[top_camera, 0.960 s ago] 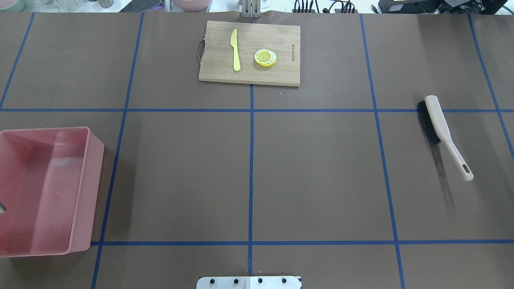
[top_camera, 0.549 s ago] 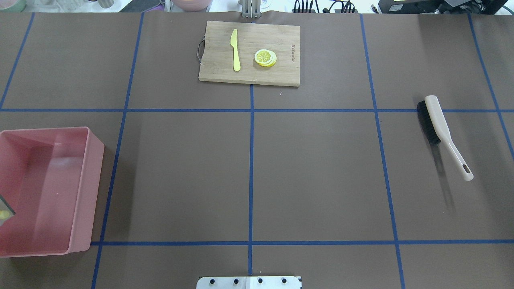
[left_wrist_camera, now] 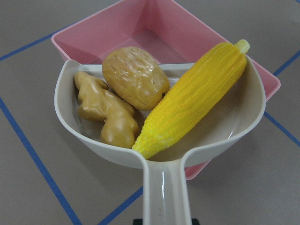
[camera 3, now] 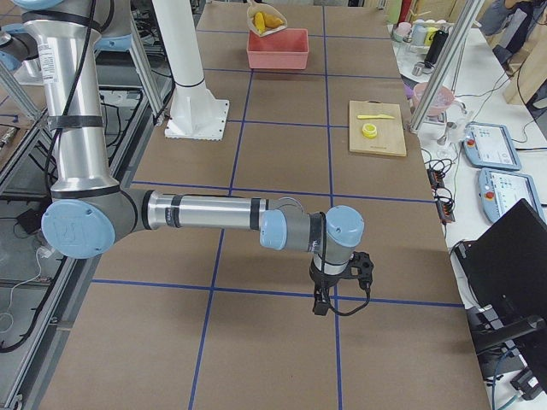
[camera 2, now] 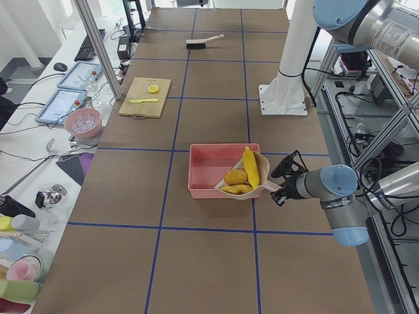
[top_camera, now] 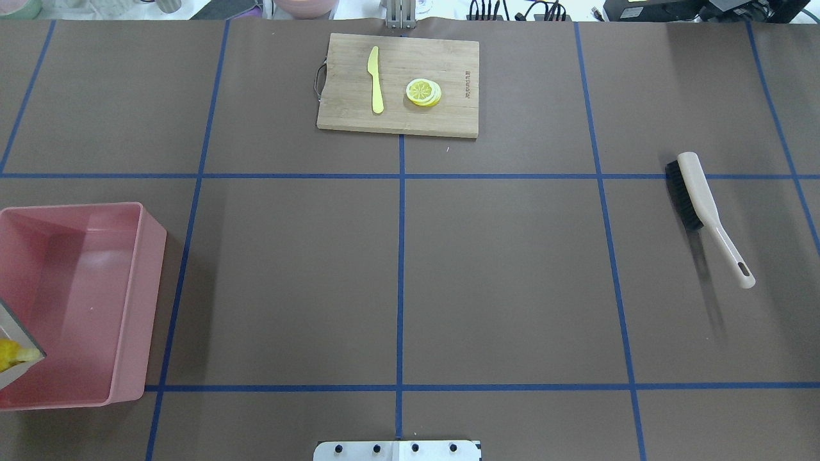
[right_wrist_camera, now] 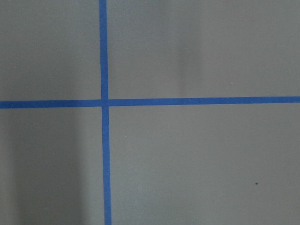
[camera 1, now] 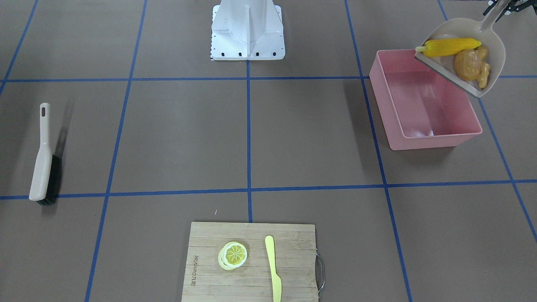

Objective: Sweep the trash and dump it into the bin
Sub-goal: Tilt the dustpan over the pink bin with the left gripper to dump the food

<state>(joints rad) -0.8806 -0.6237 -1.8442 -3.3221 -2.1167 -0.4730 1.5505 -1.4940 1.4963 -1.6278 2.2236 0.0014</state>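
Observation:
The beige dustpan [left_wrist_camera: 234, 122] hangs tilted over the near end of the pink bin [camera 1: 436, 140]. In the pan lie the trash pieces: the yellow corn cob [left_wrist_camera: 192, 98], the brown potato [left_wrist_camera: 135, 77] and the tan ginger root [left_wrist_camera: 105, 112]. My left gripper [camera 1: 499, 8] is shut on the dustpan's handle [left_wrist_camera: 164, 197] beside the bin's end. The bin's inside looks empty. In the overhead view only a corner of the dustpan [top_camera: 19, 339] and the corn's tip [top_camera: 9, 355] show. My right gripper [camera 3: 323, 307] hovers low over bare table far from the bin; it is open.
The brush [top_camera: 701, 205] lies on the table's right side. On the far middle of the table a wooden cutting board [top_camera: 448, 64] carries a lemon slice [top_camera: 423, 92] and a pale yellow knife [top_camera: 375, 80]. The white robot base [camera 1: 247, 31] stands at the near edge.
The dustpan has moved further in over the bin's near end; its corner and the corn's tip now show more at the overhead view's left edge.

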